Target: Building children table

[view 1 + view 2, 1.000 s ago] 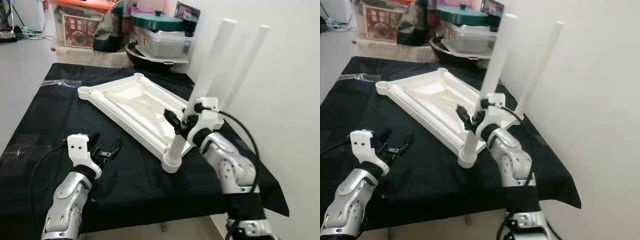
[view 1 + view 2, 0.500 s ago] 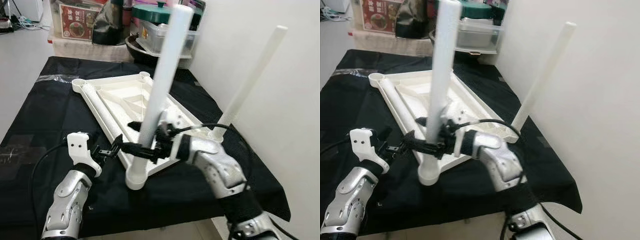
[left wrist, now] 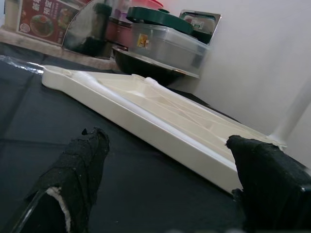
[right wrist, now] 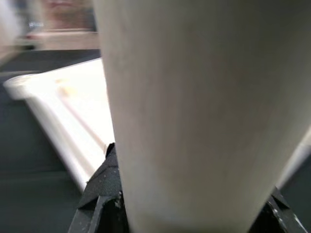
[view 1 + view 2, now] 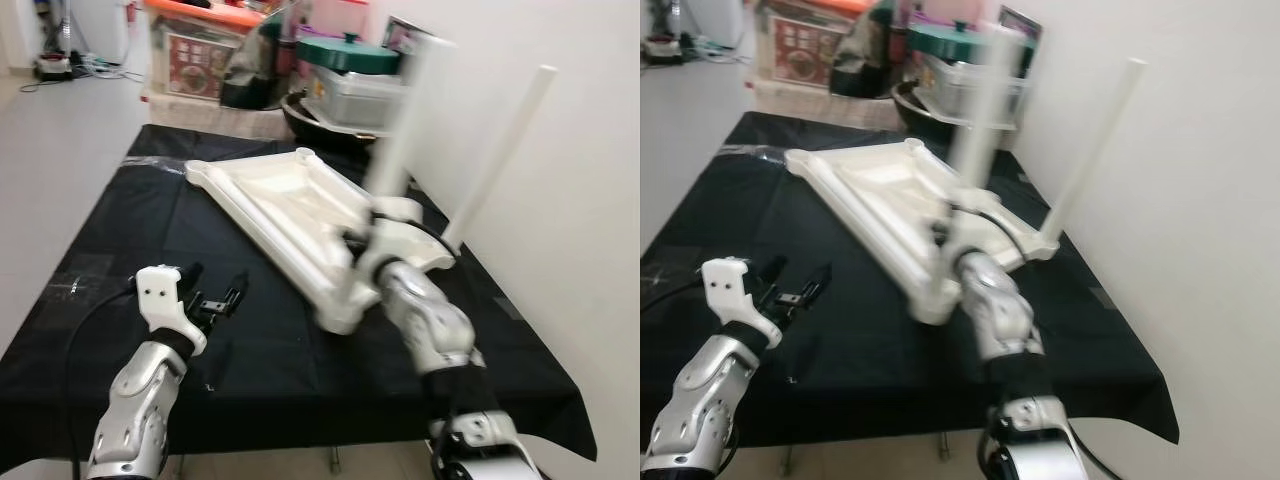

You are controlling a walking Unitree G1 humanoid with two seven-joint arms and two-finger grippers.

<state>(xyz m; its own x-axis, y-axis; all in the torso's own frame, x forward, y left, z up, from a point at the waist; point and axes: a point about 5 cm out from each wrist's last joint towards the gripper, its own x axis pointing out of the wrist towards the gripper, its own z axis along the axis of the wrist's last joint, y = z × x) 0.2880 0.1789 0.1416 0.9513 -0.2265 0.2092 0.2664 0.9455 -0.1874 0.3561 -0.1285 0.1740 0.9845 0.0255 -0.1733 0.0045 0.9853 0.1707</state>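
Two white legs stand upright on the inverted tabletop [image 5: 290, 205] on the black cloth [image 5: 90, 270]: right gripper [image 4: 184, 213] clamped on the near leg [image 5: 405, 120], left gripper [image 5: 215, 300] open, storage boxes [image 5: 350, 90] behind.

Bright even indoor light, soft shadows, motion blur on the right arm [image 5: 425, 320] and held table leg [image 5: 405, 125], close-up wrist view defocused

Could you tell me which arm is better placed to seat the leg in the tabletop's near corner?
Right. The right gripper is shut on the white leg above the upturned tabletop, while the left gripper hovers open beside it.
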